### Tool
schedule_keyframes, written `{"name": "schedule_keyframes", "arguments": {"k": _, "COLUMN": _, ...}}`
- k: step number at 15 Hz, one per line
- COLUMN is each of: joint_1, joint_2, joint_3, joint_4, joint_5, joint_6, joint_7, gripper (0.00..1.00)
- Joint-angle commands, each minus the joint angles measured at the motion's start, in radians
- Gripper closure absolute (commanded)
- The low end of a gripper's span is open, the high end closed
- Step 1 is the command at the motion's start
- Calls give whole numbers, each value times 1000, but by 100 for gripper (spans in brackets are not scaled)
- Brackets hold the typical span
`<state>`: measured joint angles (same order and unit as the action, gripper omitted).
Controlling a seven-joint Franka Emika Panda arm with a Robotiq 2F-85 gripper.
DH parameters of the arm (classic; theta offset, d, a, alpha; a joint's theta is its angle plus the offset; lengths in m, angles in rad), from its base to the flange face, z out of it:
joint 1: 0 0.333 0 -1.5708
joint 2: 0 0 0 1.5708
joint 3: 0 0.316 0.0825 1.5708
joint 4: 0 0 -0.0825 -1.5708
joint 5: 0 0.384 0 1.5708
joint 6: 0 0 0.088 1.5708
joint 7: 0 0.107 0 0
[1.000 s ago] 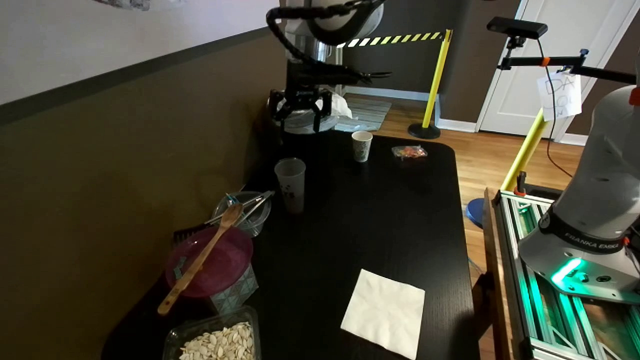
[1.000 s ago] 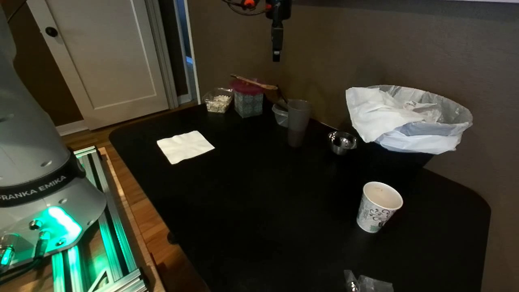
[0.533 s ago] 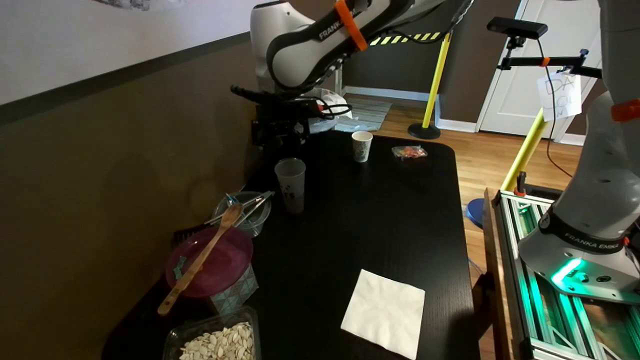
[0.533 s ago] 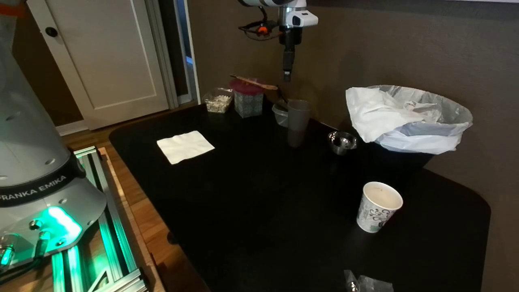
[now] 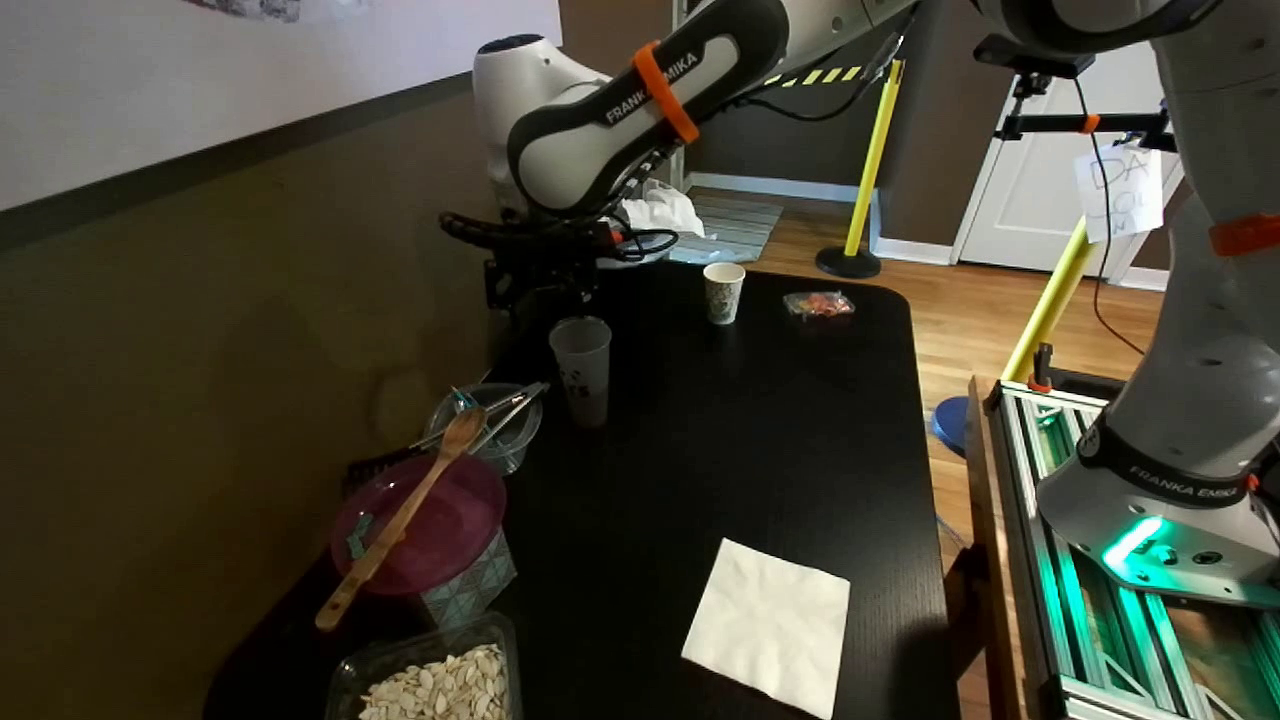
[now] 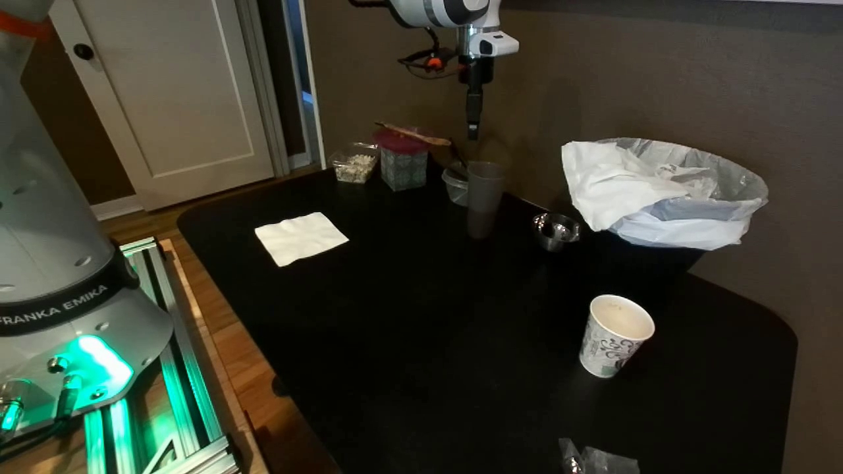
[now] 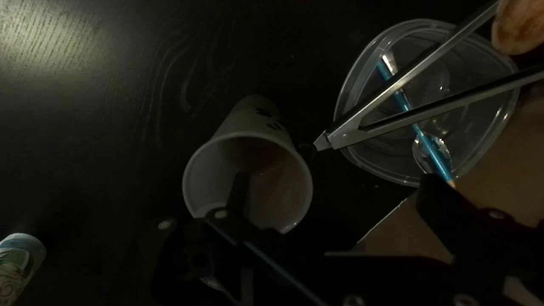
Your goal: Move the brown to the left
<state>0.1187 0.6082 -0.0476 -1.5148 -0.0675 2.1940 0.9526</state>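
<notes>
Hanging above the brown cup (image 6: 485, 197), the gripper (image 7: 335, 182) is spread wide, nothing held; grasp, lift and leftward shift are all yet to be delivered!

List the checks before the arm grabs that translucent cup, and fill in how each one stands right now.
1. Translucent cup upright on the table: ok in both exterior views.
2. Hand open: ok; fingers apart in the wrist view.
3. Cup centred between them: not ok; one finger overlaps its mouth in that view.
4. Cup's sides clear: not ok; the tip of the V-shaped metal tool lies close beside it there.
5. Cup empty: cannot tell; reddish tint inside, contents unclear.
6. Landing spot on the left: cannot tell; nothing marks it.
</notes>
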Motion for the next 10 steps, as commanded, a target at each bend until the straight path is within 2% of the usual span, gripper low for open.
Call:
{"name": "schedule_keyframes", "arguments": {"k": 1, "joint_1": 11, "joint_2": 1, "joint_3": -14, "joint_4": 2, "joint_5": 10, "joint_6": -2, "joint_7": -6, "gripper": 0}}
{"name": "schedule_keyframes", "arguments": {"k": 10, "joint_1": 13, "joint_2": 21, "joint_3": -20, "joint_4": 32, "joint_5": -2, "joint_6": -5, "joint_7": -11, "gripper": 0}}
